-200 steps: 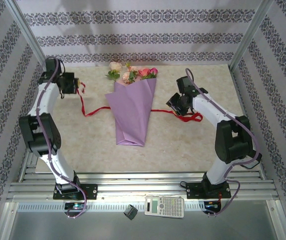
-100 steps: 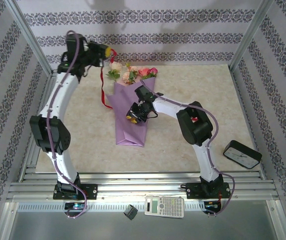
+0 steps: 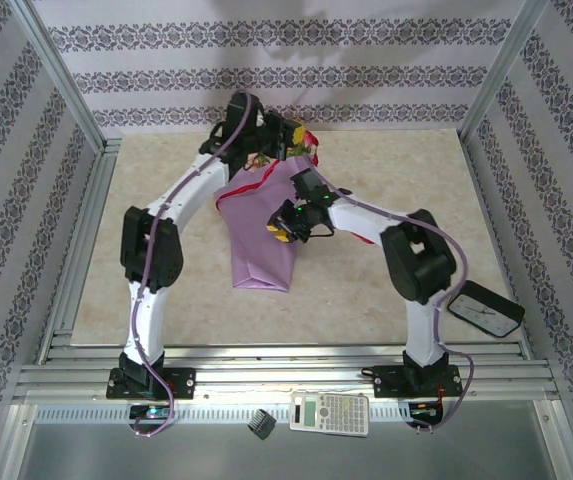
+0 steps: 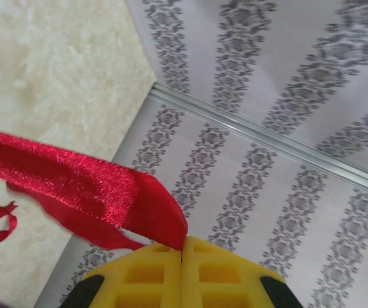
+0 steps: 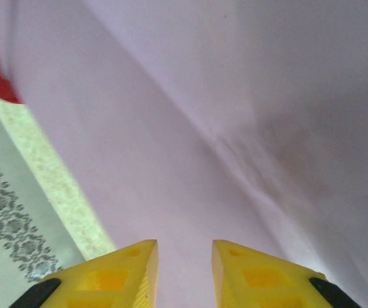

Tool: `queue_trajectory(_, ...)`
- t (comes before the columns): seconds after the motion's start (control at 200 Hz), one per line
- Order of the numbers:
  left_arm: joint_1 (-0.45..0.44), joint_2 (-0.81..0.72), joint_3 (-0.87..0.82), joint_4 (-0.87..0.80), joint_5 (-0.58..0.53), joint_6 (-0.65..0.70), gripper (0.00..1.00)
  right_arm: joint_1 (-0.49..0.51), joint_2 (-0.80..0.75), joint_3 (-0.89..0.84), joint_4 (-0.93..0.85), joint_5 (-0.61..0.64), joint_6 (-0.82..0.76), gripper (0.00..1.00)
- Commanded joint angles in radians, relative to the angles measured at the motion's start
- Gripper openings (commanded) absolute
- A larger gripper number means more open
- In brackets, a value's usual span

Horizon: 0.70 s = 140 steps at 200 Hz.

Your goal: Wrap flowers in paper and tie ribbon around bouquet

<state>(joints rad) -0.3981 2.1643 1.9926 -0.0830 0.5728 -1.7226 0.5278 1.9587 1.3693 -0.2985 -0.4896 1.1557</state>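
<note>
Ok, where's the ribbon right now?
The ribbon is pinched in the shut left gripper, which the top view puts over the bouquet's bloom end, far middle of the table.

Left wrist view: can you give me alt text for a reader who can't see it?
The left gripper is shut on the red ribbon, which trails off to the left over the beige table. A patterned wall stands behind.

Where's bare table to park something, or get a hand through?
Free: far right corner, between the right arm and the wall; far left, between the left arm and the side rail; the near strip below the bouquet. Crowded: back centre, where both arms meet over the bouquet and the ribbon. The clock takes the near right edge.
</note>
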Motion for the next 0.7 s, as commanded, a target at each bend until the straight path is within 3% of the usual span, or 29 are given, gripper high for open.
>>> queue_trajectory(0.0, -0.027, 0.075, 0.027, 0.066, 0.011, -0.028, 0.00, -0.030, -0.131, -0.091, 0.025, 0.046, -0.030, 0.27)
queue_trajectory(0.05, -0.033, 0.114, 0.028, 0.073, 0.024, -0.028, 0.02, -0.035, -0.181, -0.129, 0.009, 0.066, -0.052, 0.26)
queue_trajectory(0.13, -0.039, 0.195, 0.059, 0.125, 0.080, -0.044, 0.13, -0.048, -0.253, -0.191, -0.018, 0.106, -0.081, 0.25)
queue_trajectory(0.295, -0.051, 0.300, 0.211, 0.028, 0.206, 0.032, 0.57, -0.136, -0.338, -0.294, -0.059, 0.152, -0.104, 0.26)
queue_trajectory(0.42, -0.043, 0.292, 0.256, -0.099, 0.249, 0.123, 0.78, -0.233, -0.364, -0.299, -0.125, 0.169, -0.125, 0.29)
queue_trajectory(0.694, -0.026, 0.113, 0.175, -0.251, 0.229, 0.226, 0.79, -0.483, -0.369, -0.235, -0.340, 0.325, -0.216, 0.42)
